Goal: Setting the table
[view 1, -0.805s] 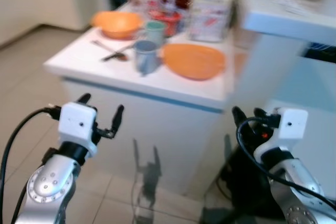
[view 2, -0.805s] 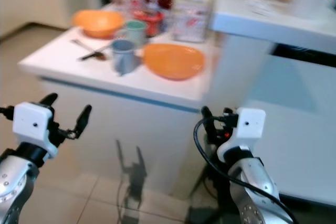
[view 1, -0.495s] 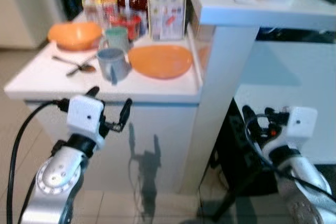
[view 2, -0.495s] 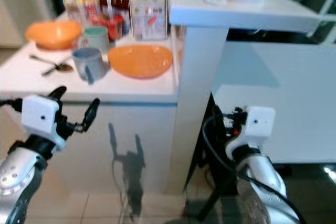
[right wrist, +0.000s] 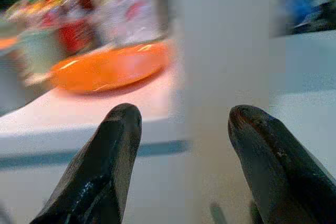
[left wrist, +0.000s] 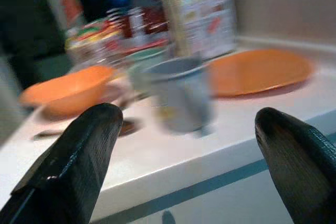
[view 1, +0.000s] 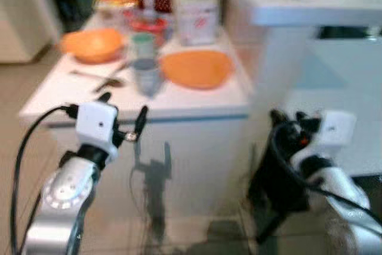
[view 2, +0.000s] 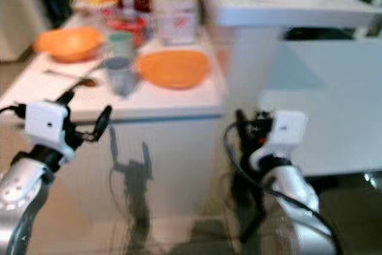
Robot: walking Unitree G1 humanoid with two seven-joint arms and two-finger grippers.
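A white table (view 1: 77, 97) stands ahead with an orange plate (view 1: 196, 68), an orange bowl (view 1: 92, 44), a grey-blue mug (view 1: 146, 76), a green mug (view 1: 143, 43) behind it and a spoon (view 1: 98, 79). My left gripper (view 1: 122, 114) is held open in front of the table's near edge, below the mug, with nothing between its fingers (left wrist: 79, 156). The grey-blue mug (left wrist: 181, 95) and orange plate (left wrist: 260, 72) face it in the left wrist view. My right gripper (view 1: 287, 120) is open and empty, low beside a white post (right wrist: 220, 51).
Jars, a red container (view 1: 146, 25) and a white carton (view 1: 196, 7) crowd the table's back. A higher white counter (view 1: 310, 10) stands to the right on the white post. Tiled floor lies to the left. The picture is blurred.
The whole picture has shifted right and blurred, so the camera moved. Both grippers keep their open pose in front of the table.
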